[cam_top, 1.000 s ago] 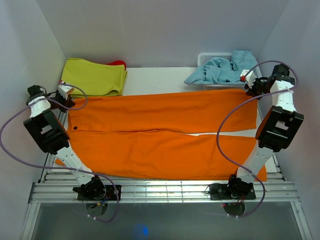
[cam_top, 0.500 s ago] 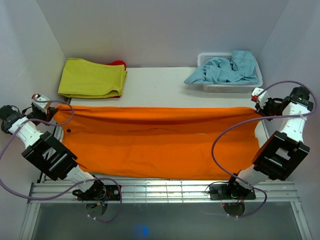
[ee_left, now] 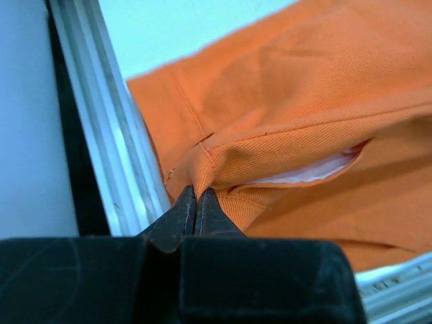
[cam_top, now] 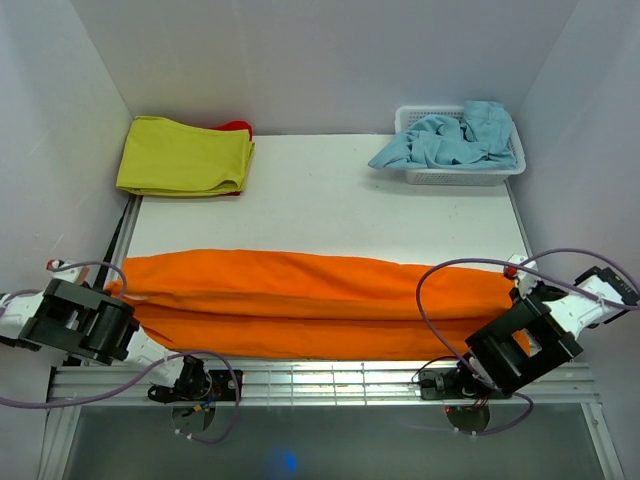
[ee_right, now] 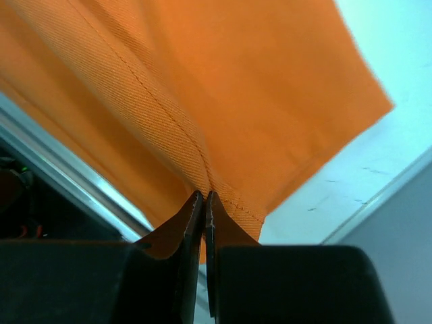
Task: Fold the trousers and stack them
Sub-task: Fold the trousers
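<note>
The bright orange trousers point(cam_top: 300, 300) lie folded lengthwise, one leg over the other, in a long band along the near edge of the table. My left gripper point(cam_top: 112, 288) is shut on the waistband corner at the band's left end; the left wrist view shows its jaws point(ee_left: 196, 196) pinching the orange cloth point(ee_left: 304, 101) beside the metal rail. My right gripper point(cam_top: 516, 285) is shut on the leg hem at the right end; the right wrist view shows its jaws point(ee_right: 204, 197) pinching a stitched edge of the cloth point(ee_right: 223, 74). The button is hidden.
A folded yellow-green cloth point(cam_top: 185, 155) with a red item behind it lies at the back left. A white basket point(cam_top: 505, 172) holding a light blue garment point(cam_top: 445, 140) stands at the back right. A slatted metal rail point(cam_top: 320, 382) runs along the table's near edge.
Both grippers have drawn the far leg toward the near edge, laying it over the near leg. The trousers went from spread open to a narrow folded band. Both arms have swung low and outward.
</note>
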{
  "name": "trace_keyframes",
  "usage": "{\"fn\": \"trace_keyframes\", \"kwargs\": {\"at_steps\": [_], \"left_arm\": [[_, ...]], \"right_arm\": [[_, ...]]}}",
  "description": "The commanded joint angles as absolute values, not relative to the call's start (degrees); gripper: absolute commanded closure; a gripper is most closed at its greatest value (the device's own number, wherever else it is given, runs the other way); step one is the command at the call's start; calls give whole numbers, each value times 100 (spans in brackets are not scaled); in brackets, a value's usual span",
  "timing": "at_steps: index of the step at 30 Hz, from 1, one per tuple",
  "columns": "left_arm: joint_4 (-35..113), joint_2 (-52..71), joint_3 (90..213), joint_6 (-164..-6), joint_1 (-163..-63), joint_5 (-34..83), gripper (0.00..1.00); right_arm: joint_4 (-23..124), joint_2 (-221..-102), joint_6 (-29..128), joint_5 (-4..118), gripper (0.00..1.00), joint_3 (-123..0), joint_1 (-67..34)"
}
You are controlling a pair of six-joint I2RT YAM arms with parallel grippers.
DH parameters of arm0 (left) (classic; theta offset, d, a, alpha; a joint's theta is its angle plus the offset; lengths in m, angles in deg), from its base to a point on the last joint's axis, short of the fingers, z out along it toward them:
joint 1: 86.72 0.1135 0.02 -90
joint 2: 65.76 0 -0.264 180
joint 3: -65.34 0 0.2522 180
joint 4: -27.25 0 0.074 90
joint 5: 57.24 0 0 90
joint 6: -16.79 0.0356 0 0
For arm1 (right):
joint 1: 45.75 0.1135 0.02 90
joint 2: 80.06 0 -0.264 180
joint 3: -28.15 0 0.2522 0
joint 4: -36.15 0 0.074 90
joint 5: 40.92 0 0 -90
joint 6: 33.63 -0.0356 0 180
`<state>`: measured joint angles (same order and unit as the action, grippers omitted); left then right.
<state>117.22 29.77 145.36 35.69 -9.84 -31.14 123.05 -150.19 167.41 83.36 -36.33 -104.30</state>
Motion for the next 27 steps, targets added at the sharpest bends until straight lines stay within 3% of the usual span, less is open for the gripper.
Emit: {"fn": "trace_keyframes", "kwargs": {"at_steps": [1,5,6,7,8,10,12,13,20,23,24,27], "left_arm": [[12135,2715,14037,6361,-614,-2149,100],[12134,2767,13939,6768,-428,-1910,100],[12126,2767,13974,6794,-402,-1857,86],[12134,2715,14044,6829,-289,-1874,62],[12143,2671,14097,6890,-218,-1909,62],[12135,2505,14246,7022,-86,-2005,38],[12152,2337,14378,6857,-85,-2181,26],[12152,2232,14431,6716,-94,-2295,25],[12074,1563,14528,4602,-1549,-2507,23],[11136,1361,14449,3187,-2614,-2262,25],[10854,1265,14318,2155,-2930,-2061,26],[10255,1159,13984,1244,-3977,-981,31]], "right_arm": [[12453,-14626,19478,7476,92,-3141,-10674],[12435,-14282,20427,7018,92,-2499,-11123],[12296,-14238,20499,6895,88,-2411,-11167],[12216,-14125,20464,6903,65,-2358,-11185],[12163,-14089,20438,6981,55,-2410,-11220],[12293,-14193,20194,7481,28,-2916,-11264],[12496,-14386,19895,8129,20,-3419,-11255],[12496,-14509,19484,8307,16,-3639,-11246],[12488,-14923,17343,8713,20,-4475,-10308],[12444,-15186,16074,8810,29,-4608,-9219],[12148,-15231,15008,8784,32,-4555,-8607],[11525,-15284,13624,8539,43,-4257,-7639]]}}
